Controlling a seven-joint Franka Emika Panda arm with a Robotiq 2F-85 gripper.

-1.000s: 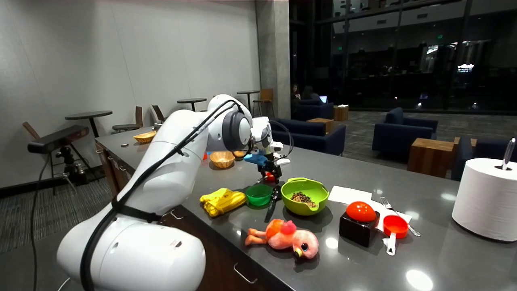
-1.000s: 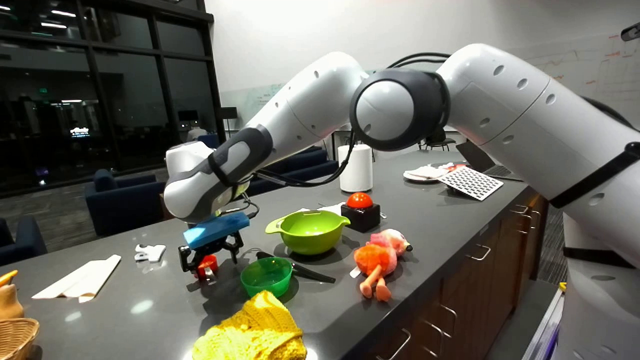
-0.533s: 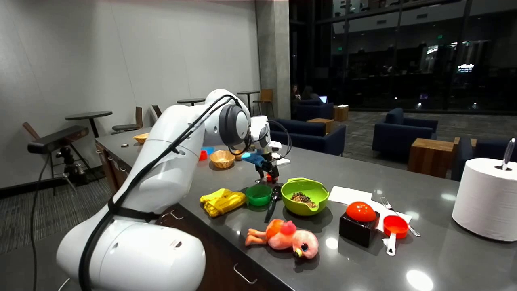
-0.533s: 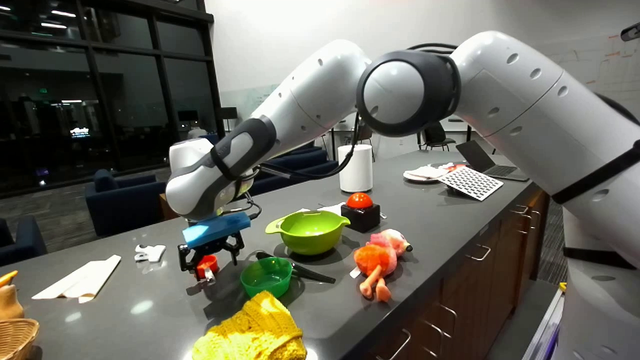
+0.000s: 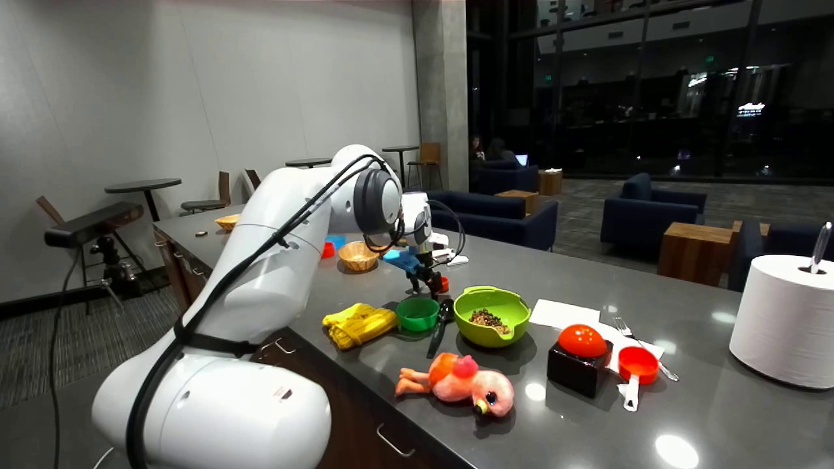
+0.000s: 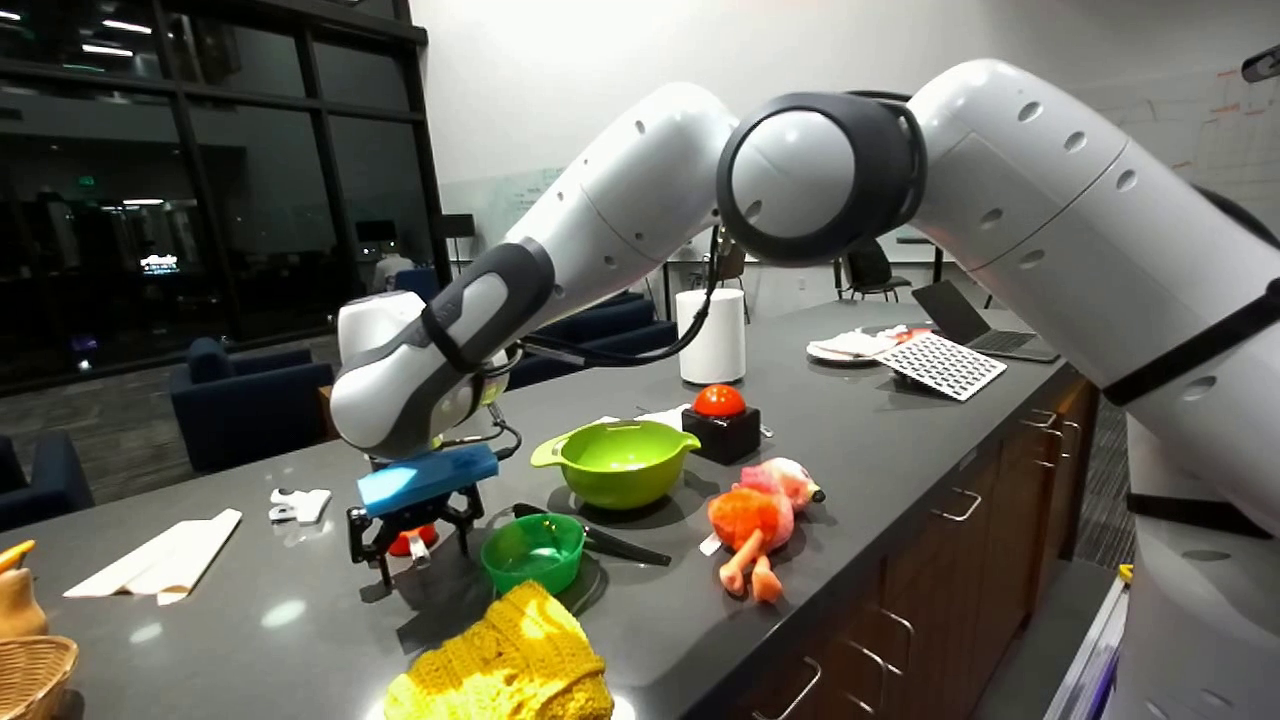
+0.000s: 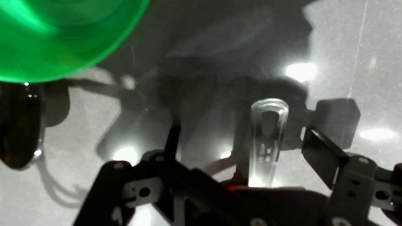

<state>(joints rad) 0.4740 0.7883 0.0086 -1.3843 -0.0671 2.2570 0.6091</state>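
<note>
My gripper (image 7: 241, 135) stands open just above the dark counter, its jaws wide apart. Between the fingers in the wrist view lies the clear handle (image 7: 265, 166) of a red measuring cup (image 6: 402, 546); I see a gap on either side of it. The cup's bowl is mostly hidden behind the gripper there, and partly behind a finger in an exterior view (image 5: 444, 284). Beside the gripper (image 6: 425, 562) sits a green translucent bowl (image 6: 530, 570), also at the wrist view's upper left. A black utensil (image 6: 625, 548) rests against or close by that bowl; contact cannot be told.
A lime-green bowl (image 5: 479, 335) holding grains stands near the utensil. Around it are a yellow knitted cloth (image 5: 358, 324), a pink plush bird (image 5: 456, 385), a red dome button on a black box (image 5: 576, 371) and another red measuring cup (image 5: 637, 365). A paper towel roll (image 5: 782, 326) is farther along.
The elbow rose a little. My gripper has since tilted and shifted slightly away from the cup's bowl, its fingertips lower in an exterior view. The jaws stay open; the cup looks unmoved.
</note>
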